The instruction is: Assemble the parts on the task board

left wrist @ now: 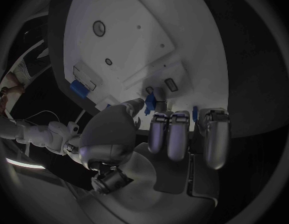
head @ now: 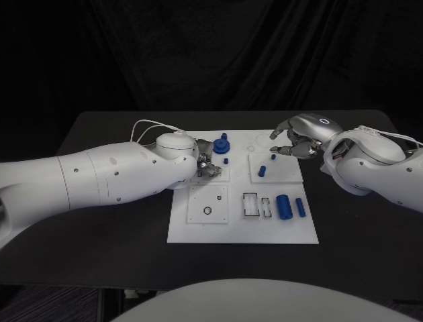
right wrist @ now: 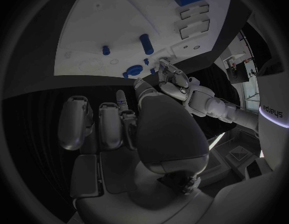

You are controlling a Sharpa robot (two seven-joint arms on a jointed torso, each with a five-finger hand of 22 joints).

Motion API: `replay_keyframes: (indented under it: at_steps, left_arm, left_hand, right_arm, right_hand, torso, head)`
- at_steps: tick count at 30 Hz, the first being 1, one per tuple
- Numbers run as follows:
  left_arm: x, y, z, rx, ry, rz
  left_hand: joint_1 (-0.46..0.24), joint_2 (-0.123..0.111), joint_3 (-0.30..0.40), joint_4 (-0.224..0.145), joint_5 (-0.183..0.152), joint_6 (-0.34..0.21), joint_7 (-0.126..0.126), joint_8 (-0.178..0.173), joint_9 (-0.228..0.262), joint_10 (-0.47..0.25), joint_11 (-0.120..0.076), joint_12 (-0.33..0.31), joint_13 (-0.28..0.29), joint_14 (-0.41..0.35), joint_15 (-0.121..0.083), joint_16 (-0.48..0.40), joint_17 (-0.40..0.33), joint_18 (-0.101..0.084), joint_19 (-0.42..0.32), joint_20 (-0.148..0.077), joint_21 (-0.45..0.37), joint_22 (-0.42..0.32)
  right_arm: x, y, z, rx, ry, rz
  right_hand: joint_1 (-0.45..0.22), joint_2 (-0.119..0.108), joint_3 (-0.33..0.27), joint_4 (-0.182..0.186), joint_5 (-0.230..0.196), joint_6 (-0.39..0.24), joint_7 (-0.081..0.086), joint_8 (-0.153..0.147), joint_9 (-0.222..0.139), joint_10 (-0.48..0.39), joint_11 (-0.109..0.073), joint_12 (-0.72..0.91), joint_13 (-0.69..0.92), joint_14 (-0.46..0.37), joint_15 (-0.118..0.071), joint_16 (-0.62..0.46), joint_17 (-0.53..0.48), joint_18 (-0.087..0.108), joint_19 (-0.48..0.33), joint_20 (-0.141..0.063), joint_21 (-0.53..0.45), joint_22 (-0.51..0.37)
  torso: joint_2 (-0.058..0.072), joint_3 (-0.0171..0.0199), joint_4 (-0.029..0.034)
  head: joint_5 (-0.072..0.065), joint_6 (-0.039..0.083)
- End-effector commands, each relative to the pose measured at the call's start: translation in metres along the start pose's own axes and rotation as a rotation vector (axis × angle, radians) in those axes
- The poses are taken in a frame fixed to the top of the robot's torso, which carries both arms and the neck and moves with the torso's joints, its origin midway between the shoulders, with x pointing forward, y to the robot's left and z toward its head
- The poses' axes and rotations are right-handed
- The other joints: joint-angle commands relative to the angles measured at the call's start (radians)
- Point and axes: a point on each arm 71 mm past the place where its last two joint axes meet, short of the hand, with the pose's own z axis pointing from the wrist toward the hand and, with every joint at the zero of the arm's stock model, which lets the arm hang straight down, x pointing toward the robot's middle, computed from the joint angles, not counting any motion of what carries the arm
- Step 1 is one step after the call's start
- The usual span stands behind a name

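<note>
The white task board (head: 240, 225) lies mid-table. My left hand (head: 207, 165) hovers at its far left corner, just beside a blue stacked part (head: 221, 144) that stands there. In the left wrist view the thumb of my left hand (left wrist: 163, 134) points at that blue part (left wrist: 148, 104), and a small blue part sits between the thumb and fingers. My right hand (head: 299, 139) arches over the far right corner, fingertips down, holding nothing. A blue peg (head: 262, 171) and a small blue stud (head: 272, 158) stand below it. Two blue cylinders (head: 283, 206) lie at the board's right.
A black ring (head: 207, 210) and pale rectangular slots (head: 251, 203) mark the board's near half. The right wrist view shows the board (right wrist: 119, 30), the peg (right wrist: 146, 43) and my left hand (right wrist: 172, 79) across it. Bare black table (head: 105, 201) surrounds the board.
</note>
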Motion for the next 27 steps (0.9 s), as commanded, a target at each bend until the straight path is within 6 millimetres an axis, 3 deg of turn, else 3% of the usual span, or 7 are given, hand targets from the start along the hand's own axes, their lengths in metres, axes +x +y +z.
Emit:
replay_keyframes:
  at_steps: [1,10,13,19,23,24,27]
  left_arm:
    - [0.0107,-0.0012,0.0005,0.005,0.04,0.002]
    - [0.0119,-0.0019,-0.0016,0.012,0.043,0.002]
    - [0.0123,-0.0026,-0.0028,0.016,0.043,0.001]
    - [0.0131,-0.0017,-0.0043,0.014,0.045,0.001]
    - [0.0138,-0.0007,-0.0053,0.013,0.048,0.002]
    - [0.0142,-0.0005,-0.0059,0.013,0.049,0.002]
    - [0.015,-0.0003,-0.0074,0.016,0.05,0.001]
  left_hand:
    - [0.0,0.014,-0.013,0.003,-0.008,0.008,-0.002,-0.004,0.001,0.106,0.004,-0.001,0.261,0.107,0.004,0.003,0.263,0.003,0.036,0.006,-0.004,0.202]
    - [0.002,0.03,-0.033,0.01,0.008,0.016,-0.005,-0.005,0.004,0.106,0.003,-0.001,0.261,0.107,0.003,0.003,0.263,0.003,0.036,0.005,-0.004,0.203]
    - [0.008,0.044,-0.043,0.012,0.042,0.019,-0.006,-0.007,0.007,0.106,0.001,-0.001,0.261,0.107,0.002,0.003,0.263,0.003,0.036,0.004,-0.005,0.203]
    - [0.029,0.074,-0.051,0.011,0.162,0.024,-0.009,-0.013,0.017,0.106,-0.002,-0.001,0.261,0.107,-0.001,0.003,0.263,0.003,0.038,0.001,-0.005,0.205]
    - [0.035,0.082,-0.048,0.01,0.191,0.025,-0.01,-0.014,0.02,0.106,-0.003,-0.001,0.261,0.107,-0.002,0.003,0.263,0.003,0.037,0.0,-0.007,0.204]
    - [0.04,0.083,-0.045,0.008,0.211,0.025,-0.011,-0.015,0.022,0.106,-0.003,-0.001,0.261,0.107,-0.002,0.003,0.263,0.003,0.036,0.0,-0.008,0.204]
    - [0.046,0.083,-0.044,0.005,0.221,0.026,-0.011,-0.015,0.024,0.106,-0.004,-0.001,0.261,0.107,-0.003,0.003,0.263,0.003,0.036,-0.001,-0.008,0.204]
  right_arm:
    - [0.002,-0.0021,-0.0007,0.022,0.014,-0.004]
    - [0.0032,-0.0023,-0.0005,0.028,0.026,-0.005]
    - [0.0035,-0.0028,-0.0007,0.031,0.029,-0.006]
    - [0.0039,-0.0033,-0.001,0.036,0.034,-0.007]
    - [0.0042,-0.0037,-0.0011,0.04,0.038,-0.007]
    - [0.0042,-0.0038,-0.0012,0.041,0.039,-0.007]
    - [0.0044,-0.004,-0.0012,0.043,0.042,-0.008]
  right_hand:
    - [0.01,-0.004,0.001,-0.006,0.004,0.005,-0.001,0.004,-0.002,0.001,0.004,-0.004,0.125,0.046,0.007,-0.006,-0.002,0.02,-0.001,0.006,-0.003,0.112]
    - [0.014,-0.002,0.003,-0.009,0.015,0.006,0.0,0.004,-0.004,0.0,0.004,-0.005,0.125,0.045,0.008,-0.008,-0.004,0.021,-0.002,0.006,-0.007,0.11]
    - [0.016,-0.001,0.005,-0.011,0.021,0.007,0.0,0.004,-0.005,0.0,0.005,-0.004,0.125,0.045,0.008,-0.009,-0.005,0.021,-0.002,0.006,-0.007,0.111]
    - [0.022,0.002,0.009,-0.015,0.036,0.008,0.0,0.004,-0.009,-0.002,0.005,-0.006,0.123,0.045,0.008,-0.011,-0.007,0.021,-0.003,0.007,-0.011,0.11]
    - [0.026,0.003,0.013,-0.018,0.049,0.009,0.001,0.004,-0.011,-0.002,0.005,-0.006,0.123,0.044,0.008,-0.013,-0.009,0.022,-0.004,0.007,-0.014,0.109]
    - [0.027,0.004,0.014,-0.02,0.053,0.01,0.001,0.004,-0.012,-0.003,0.005,-0.006,0.122,0.044,0.008,-0.013,-0.009,0.022,-0.004,0.007,-0.015,0.109]
    - [0.03,0.004,0.016,-0.022,0.058,0.01,0.001,0.004,-0.013,-0.004,0.005,-0.007,0.122,0.044,0.008,-0.014,-0.01,0.022,-0.004,0.007,-0.016,0.108]
  torso:
    - [-0.001,0.0004,-0.0009]
    - [0.0,0.0,-0.0009]
    - [0.0,0.0001,-0.0004]
    - [0.0,-0.0001,0.0004]
    - [0.001,-0.0001,0.0002]
    - [0.0,-0.0002,0.0001]
    - [0.0,0.0002,-0.0004]
  head:
    - [0.001,0.0]
    - [0.003,0.0]
    - [0.003,0.0]
    - [0.003,0.0]
    - [0.003,0.0]
    - [0.003,0.0]
    - [0.005,0.0]
